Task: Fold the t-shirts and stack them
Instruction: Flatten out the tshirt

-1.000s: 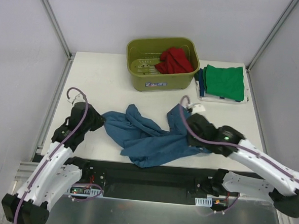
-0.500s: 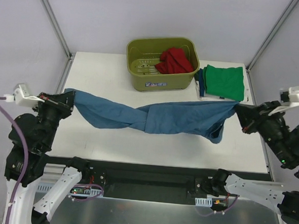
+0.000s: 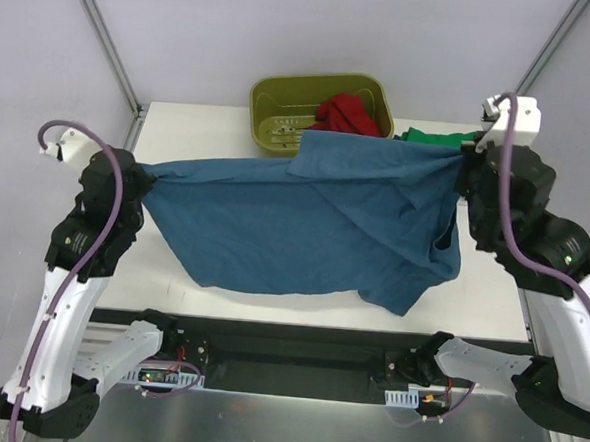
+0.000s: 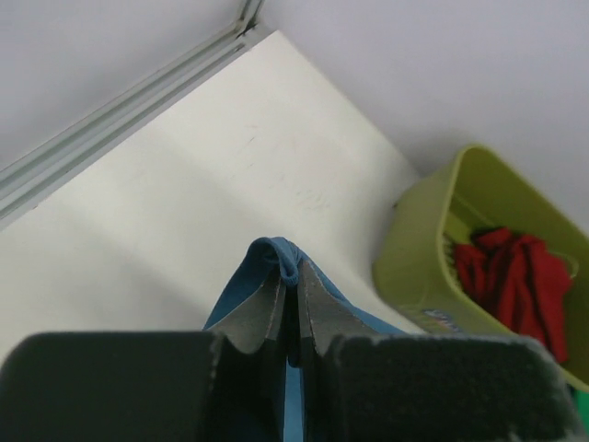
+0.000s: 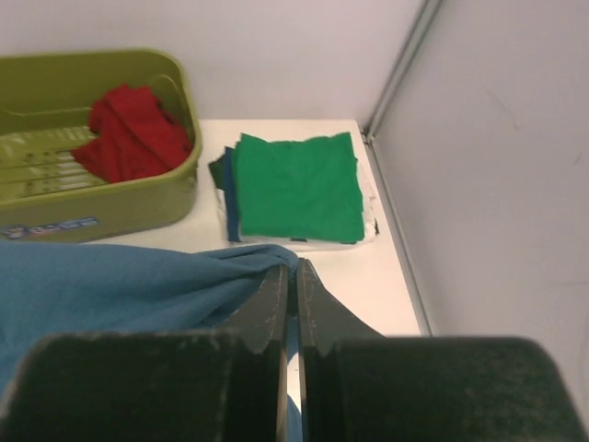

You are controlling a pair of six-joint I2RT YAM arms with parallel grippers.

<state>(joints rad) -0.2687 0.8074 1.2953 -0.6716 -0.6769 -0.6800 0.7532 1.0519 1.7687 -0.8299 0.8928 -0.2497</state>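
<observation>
The fingers (image 4: 267,318) of the left gripper (image 4: 291,293) are clamped on one bunched edge of the teal-blue t-shirt (image 3: 305,222), those of the right gripper (image 5: 293,276) on the opposite edge, and the shirt is held stretched above the table (image 3: 190,139). One red t-shirt (image 3: 347,114) is seen crumpled in the single olive tub (image 3: 276,130); one green t-shirt (image 5: 294,189) lies folded beside it. Half a second ago the teal shirt was a twisted band; now it is spread wide.
</observation>
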